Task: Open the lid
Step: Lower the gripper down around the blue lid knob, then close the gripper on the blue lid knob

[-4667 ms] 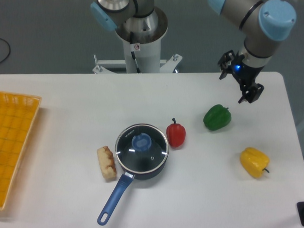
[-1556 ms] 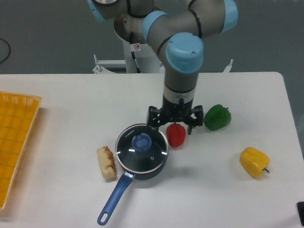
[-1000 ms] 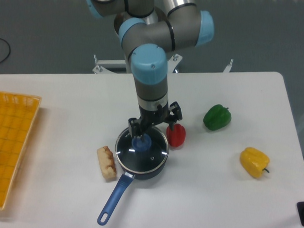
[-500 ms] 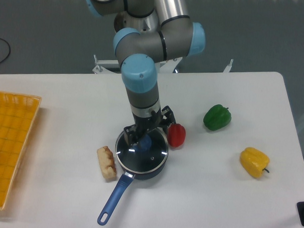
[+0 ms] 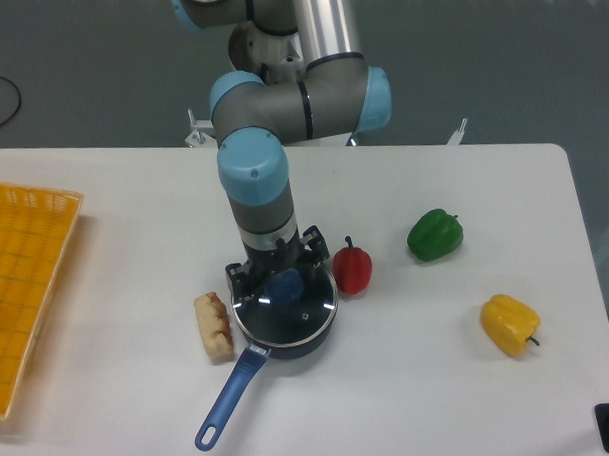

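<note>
The gripper (image 5: pixel 277 270) hangs straight down from the arm (image 5: pixel 273 137) over the saucepan (image 5: pixel 281 322), with its fingers spread apart, one on either side of the blue knob (image 5: pixel 285 284) and not closed on it. The lid (image 5: pixel 287 305) sits flat on the saucepan, covering it fully, near the middle of the white table (image 5: pixel 135 202); its clear glass shows the dark pan below, and its metal rim follows the pan's edge. The pan's long blue handle (image 5: pixel 229 397) points toward the front of the table and a little to the left. A piece of bread (image 5: pixel 214 326) lies just beside the pan on its left. A red pepper (image 5: pixel 351 270) stands just beside the pan on its right. A green pepper (image 5: pixel 435 235) lies farther right, and a yellow pepper (image 5: pixel 509 324) lies near the right edge, well apart from the pan. A yellow basket (image 5: pixel 22 298) rests at the left edge of the table.
</note>
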Available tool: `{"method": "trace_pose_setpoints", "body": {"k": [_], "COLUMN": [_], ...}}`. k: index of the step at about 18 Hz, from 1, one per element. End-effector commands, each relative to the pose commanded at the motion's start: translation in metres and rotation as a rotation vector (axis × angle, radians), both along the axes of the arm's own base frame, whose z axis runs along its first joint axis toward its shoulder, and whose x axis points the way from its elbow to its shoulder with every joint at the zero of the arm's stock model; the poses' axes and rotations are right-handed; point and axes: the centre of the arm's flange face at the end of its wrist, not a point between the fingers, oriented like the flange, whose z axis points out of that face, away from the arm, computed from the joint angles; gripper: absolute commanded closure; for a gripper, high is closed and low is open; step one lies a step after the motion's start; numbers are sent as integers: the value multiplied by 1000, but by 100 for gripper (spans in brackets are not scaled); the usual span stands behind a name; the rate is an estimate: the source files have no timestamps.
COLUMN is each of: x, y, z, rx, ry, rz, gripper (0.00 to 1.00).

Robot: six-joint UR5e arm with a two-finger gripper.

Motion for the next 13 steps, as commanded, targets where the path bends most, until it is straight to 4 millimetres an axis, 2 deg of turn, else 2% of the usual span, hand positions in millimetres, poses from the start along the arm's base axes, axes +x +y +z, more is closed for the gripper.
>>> {"method": "trace_pose_setpoints", "body": {"k": [3, 11, 13], "x": [0, 0, -1], "y": [0, -1, -2], "z": [0, 2, 2], "rx": [-2, -4, -5], "ry": [-1, 3, 3], "rz": [-11, -44, -44], "gripper": [10, 14, 19]}}
